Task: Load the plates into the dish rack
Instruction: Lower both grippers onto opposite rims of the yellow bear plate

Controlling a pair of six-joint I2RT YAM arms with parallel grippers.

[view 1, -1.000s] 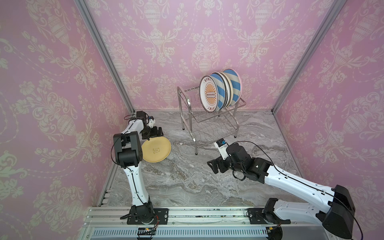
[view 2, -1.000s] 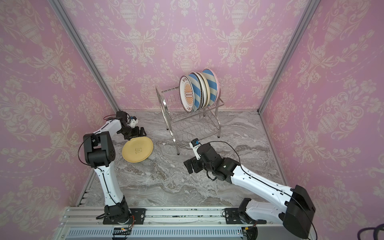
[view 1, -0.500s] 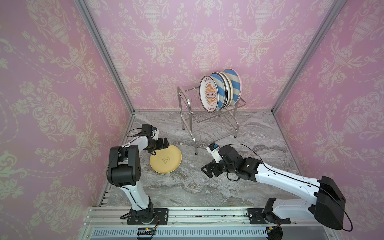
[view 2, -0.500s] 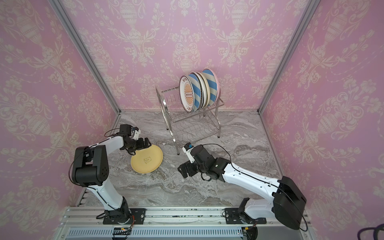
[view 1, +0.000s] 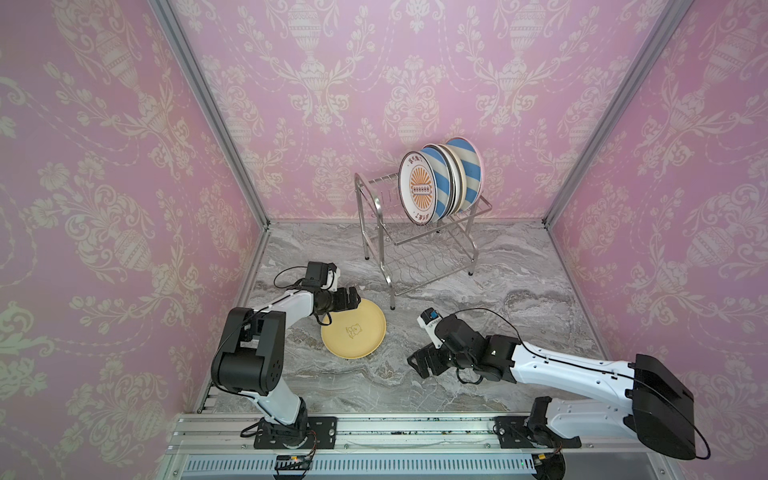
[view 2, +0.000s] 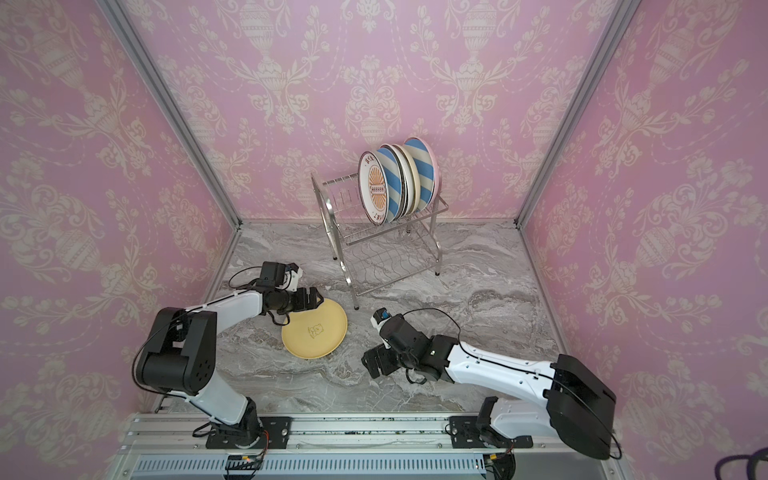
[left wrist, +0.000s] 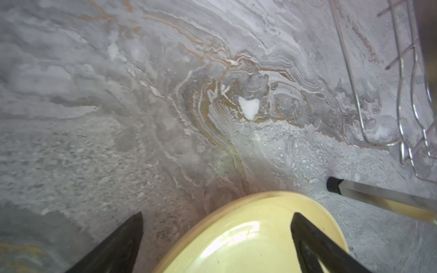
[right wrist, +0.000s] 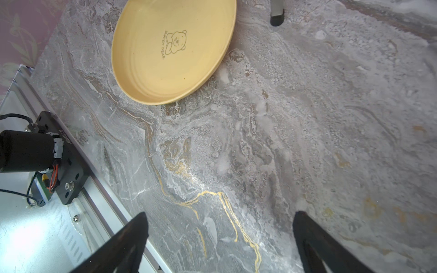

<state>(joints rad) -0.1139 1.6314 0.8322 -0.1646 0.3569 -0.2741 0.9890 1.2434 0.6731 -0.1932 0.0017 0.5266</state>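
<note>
A yellow plate (view 1: 353, 330) (view 2: 314, 328) lies flat on the marble table, left of the middle. My left gripper (view 1: 353, 300) (view 2: 313, 300) is at its back rim, open. In the left wrist view one finger (left wrist: 314, 241) is over the plate (left wrist: 248, 236) and the other is outside the rim. The dish rack (view 1: 415, 245) (view 2: 386, 249) stands at the back with several plates (view 1: 419, 191) (view 2: 376, 189) upright on its upper tier. My right gripper (view 1: 419, 361) (view 2: 372, 361) (right wrist: 218, 212) hangs open and empty above bare table, right of the yellow plate (right wrist: 172, 52).
The rack's lower tier (view 1: 419, 264) is bare wire. One black-footed rack leg (view 1: 392, 305) (left wrist: 333, 185) (right wrist: 276, 14) stands close to the yellow plate's right side. Pink walls close in the table on three sides. A metal rail (view 1: 374, 432) runs along the front edge.
My left gripper has come forward and rightward from the back left wall, and the yellow plate slid along with it. My right gripper has moved down and toward the front, still open.
</note>
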